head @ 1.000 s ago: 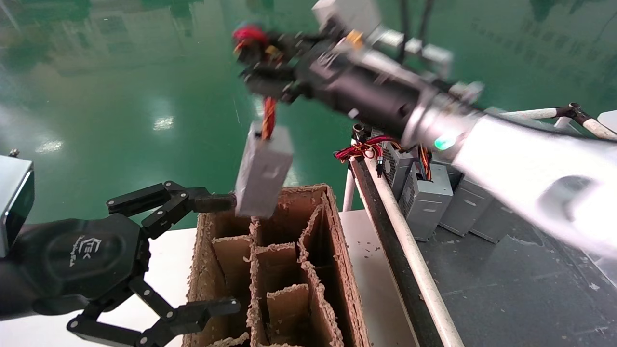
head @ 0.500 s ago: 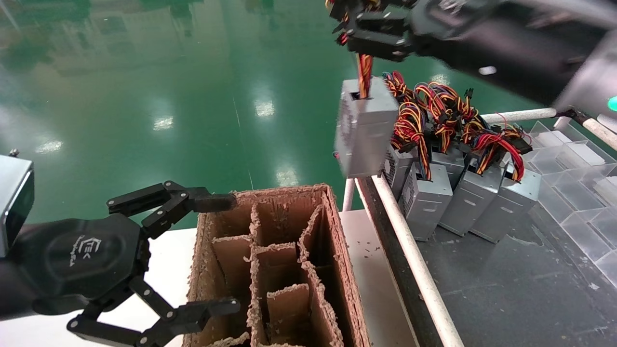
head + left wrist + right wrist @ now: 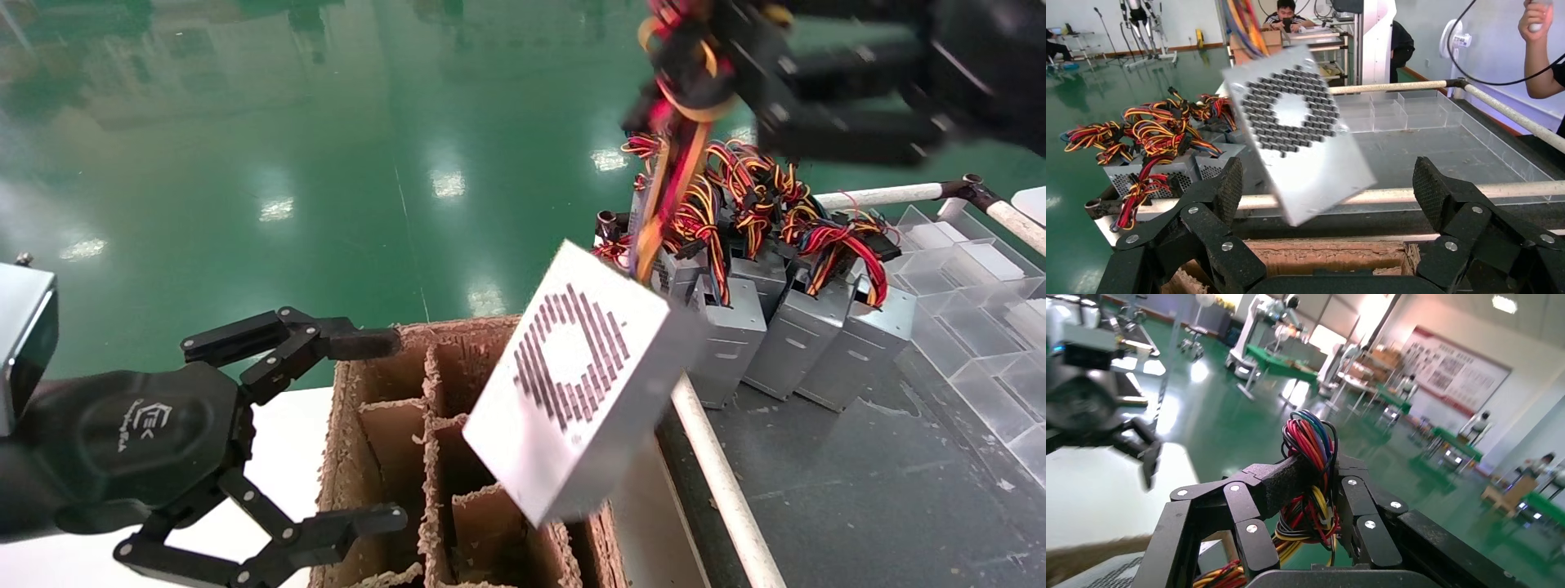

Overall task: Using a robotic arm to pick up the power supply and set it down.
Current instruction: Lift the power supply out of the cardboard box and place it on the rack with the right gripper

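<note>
Overhead, the right gripper (image 3: 695, 90), at the upper right of the head view, pinches the wire bundle (image 3: 1310, 478) of a power supply (image 3: 572, 380), which dangles by those wires at centre frame, above the right side of the divided cardboard box (image 3: 392, 457). Its fan grille (image 3: 572, 358) faces up and toward the camera; the long axis runs tilted from upper right, where the wires enter, down to lower left. It looks to be swinging. The left gripper (image 3: 270, 445) sits at lower left beside the box, claw spread wide and empty. Other units (image 3: 776, 327) stand in a row on the dark tray (image 3: 882, 490) at right. Done well, this step would likely mean letting the sway settle, carrying the case over to the tray, then lowering slowly so no corner catches another unit.
</note>
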